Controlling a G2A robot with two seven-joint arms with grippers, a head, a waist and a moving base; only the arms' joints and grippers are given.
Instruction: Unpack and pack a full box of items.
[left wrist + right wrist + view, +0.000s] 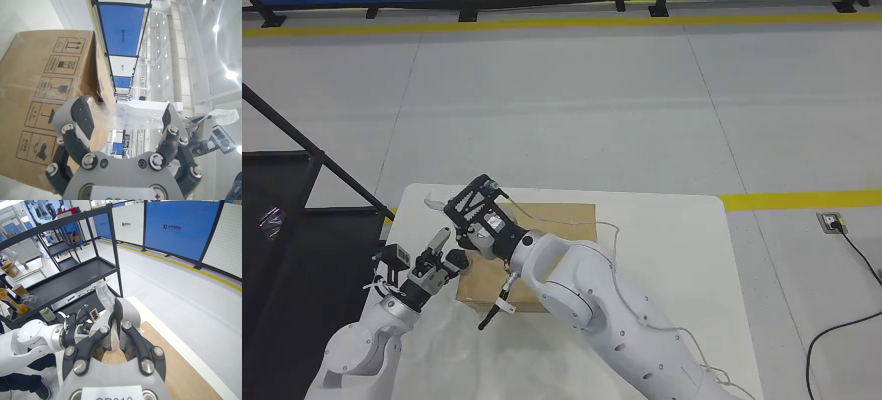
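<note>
**Cardboard box** (564, 214): brown, with handling symbols printed on one side. It is set on the white counter (672, 260), left of centre in the top view. Most of its top is hidden there by the right arm, which is laid across it from the lower right.

**Clear plastic bag** (102, 292): crumpled film, pinched at the box's upper-left corner. A strip of it is seen stretched from the box's torn edge across to the far claw.

**Right claw** (115, 309): clenched on the plastic bag, with a tuft of film standing out past its fingertips.

**Left claw** (124, 108): released, its fingers spread wide, and held just beside the box's left side. The film is seen passing across the gap. Whether it is touched cannot be told.

**Surroundings:**
- A black shelf rack (75, 273) is placed just off the counter's left edge.
- A paper cup (19, 289) and a yellow packet (15, 306) are kept on one shelf.

**Room:**
- The floor is pale grey and marked with a yellow line (802, 200).
- A floor socket (830, 222) with a cable is seen at the right.
- Blue and white partition panels (170, 228) are ranged behind.
</note>
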